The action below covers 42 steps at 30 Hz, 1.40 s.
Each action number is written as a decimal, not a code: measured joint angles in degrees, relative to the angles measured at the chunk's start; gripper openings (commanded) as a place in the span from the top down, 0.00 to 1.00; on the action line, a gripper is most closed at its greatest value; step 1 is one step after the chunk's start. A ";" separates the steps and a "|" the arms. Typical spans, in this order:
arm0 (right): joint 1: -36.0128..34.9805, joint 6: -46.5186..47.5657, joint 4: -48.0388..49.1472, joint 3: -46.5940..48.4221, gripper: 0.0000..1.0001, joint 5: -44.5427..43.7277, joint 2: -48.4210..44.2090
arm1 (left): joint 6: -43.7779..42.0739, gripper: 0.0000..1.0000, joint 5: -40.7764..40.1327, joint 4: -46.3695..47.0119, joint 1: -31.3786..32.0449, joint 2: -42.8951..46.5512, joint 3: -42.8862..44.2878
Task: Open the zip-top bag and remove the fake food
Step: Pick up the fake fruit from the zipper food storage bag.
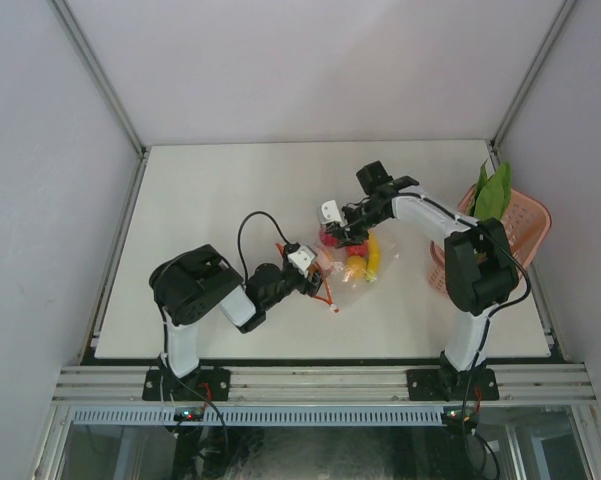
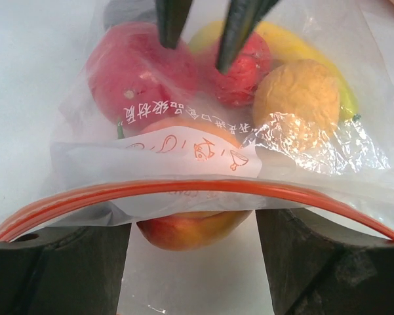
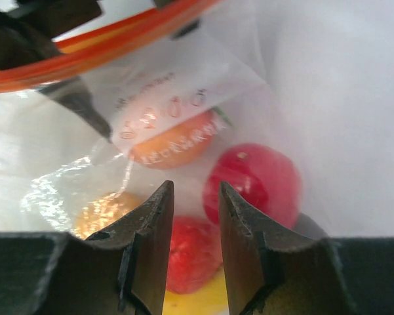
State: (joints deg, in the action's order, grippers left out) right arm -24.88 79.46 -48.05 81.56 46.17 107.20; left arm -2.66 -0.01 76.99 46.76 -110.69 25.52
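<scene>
Mid-table, your zip-top bag [image 2: 328,141] of fake food [image 2: 295,92] lies between the wide-spread left gripper [image 1: 315,268] and the narrow right gripper [image 1: 345,232], whose hold is unclear.

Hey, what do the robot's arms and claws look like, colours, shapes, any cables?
The left arm and right arm have white links and bulky black joints; a black cable loops off the left one. The left claw and right claw each show a white block and dark, tapered fingers.
</scene>
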 measured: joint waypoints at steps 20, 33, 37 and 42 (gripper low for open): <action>-2.99 -5.35 10.12 -2.10 0.83 -2.58 2.45 | -0.59 0.28 2.34 -0.07 0.00 0.00 0.00; -2.97 0.52 5.38 -0.63 0.87 -1.42 3.02 | -0.98 0.52 3.30 -0.22 0.00 0.13 -0.11; -3.06 0.72 4.52 -0.55 0.85 -0.85 3.08 | -0.90 0.68 3.63 -0.87 0.04 1.38 -1.09; -3.23 -0.46 3.45 -0.55 0.84 -0.50 3.08 | 0.15 0.73 3.61 -1.25 0.09 5.31 -4.72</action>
State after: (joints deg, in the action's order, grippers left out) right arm -28.12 79.00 -44.60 81.01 45.67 110.28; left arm -2.50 3.60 75.75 46.85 -105.38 20.80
